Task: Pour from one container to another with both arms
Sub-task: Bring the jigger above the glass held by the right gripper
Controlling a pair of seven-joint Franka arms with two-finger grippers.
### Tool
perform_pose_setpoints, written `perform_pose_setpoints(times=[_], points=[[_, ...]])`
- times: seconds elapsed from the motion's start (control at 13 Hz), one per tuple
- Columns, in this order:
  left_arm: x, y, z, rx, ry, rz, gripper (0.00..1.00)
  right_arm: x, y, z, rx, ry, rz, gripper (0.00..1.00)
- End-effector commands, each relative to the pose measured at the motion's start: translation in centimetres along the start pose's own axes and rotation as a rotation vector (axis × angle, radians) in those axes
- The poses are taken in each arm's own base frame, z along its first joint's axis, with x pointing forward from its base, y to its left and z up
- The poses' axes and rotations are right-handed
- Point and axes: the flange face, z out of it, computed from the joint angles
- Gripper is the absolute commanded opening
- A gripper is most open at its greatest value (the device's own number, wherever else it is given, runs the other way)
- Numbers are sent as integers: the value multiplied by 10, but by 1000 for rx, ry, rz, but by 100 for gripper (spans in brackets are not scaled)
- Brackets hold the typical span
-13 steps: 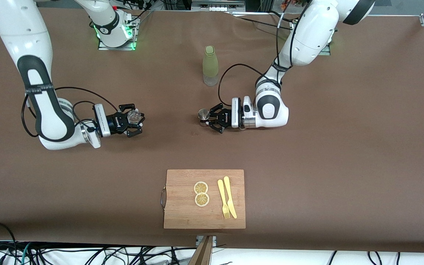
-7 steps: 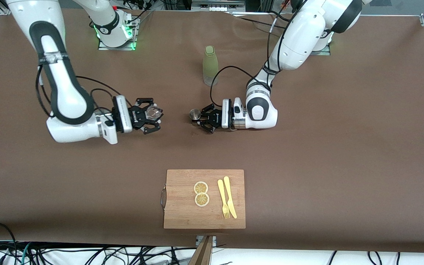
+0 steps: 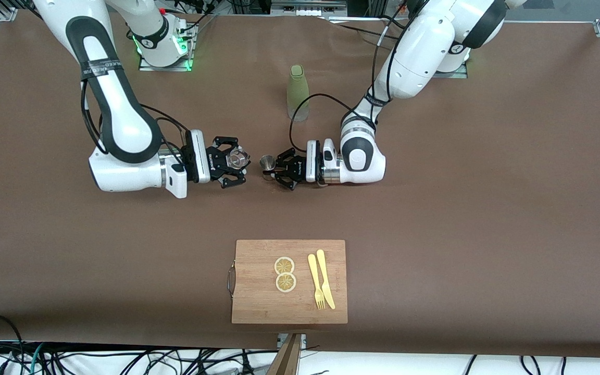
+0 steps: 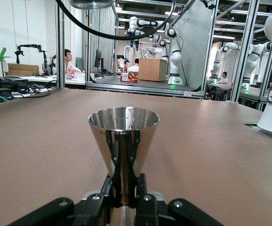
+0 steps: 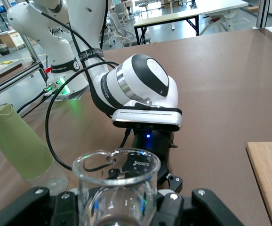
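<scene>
Near the middle of the front view, slightly above centre, the two grippers faced each other with only a small gap between what they carried. The right gripper (image 3: 233,166), reaching in from the frame's left, was pinching the clear glass cup (image 3: 237,159), which sat upright between its fingers; in the right wrist view the cup's rim (image 5: 116,165) filled the lower centre of the frame. The left gripper (image 3: 275,170), reaching in from the frame's right, was clamped on the waist of the silver jigger (image 3: 267,162), whose open mouth faced up; the left wrist view showed its bowl (image 4: 123,134) standing straight above the dark fingers (image 4: 108,197). Both vessels seemed to be held level and lifted clear of the brown tabletop (image 3: 435,219), probably so that nothing spilled while they were brought together and so that the cup could tip over the jigger's rim. The cup lay just beside the jigger, toward the frame's left, not yet over it and not yet tilted, so the pour looked still to come. Whether the cup held any liquid could not be told. The olive-green bottle (image 3: 298,92) stood above the pair in the frame, and the wooden cutting board (image 3: 258,302) with lemon slices (image 3: 285,274), a yellow fork (image 3: 315,280) and a knife (image 3: 326,278) lay well apart at lower centre.
</scene>
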Motion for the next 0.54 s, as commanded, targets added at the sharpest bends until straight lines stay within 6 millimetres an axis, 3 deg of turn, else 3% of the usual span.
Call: perform_pose_setpoints(times=[0.0,0.46], points=[[1,-5,6,23,11,10,0,27,-21,-5,-43,-33,52,5],[0,-8,5,21,9,20,0,68,-32,1,-120,-170,49,3]])
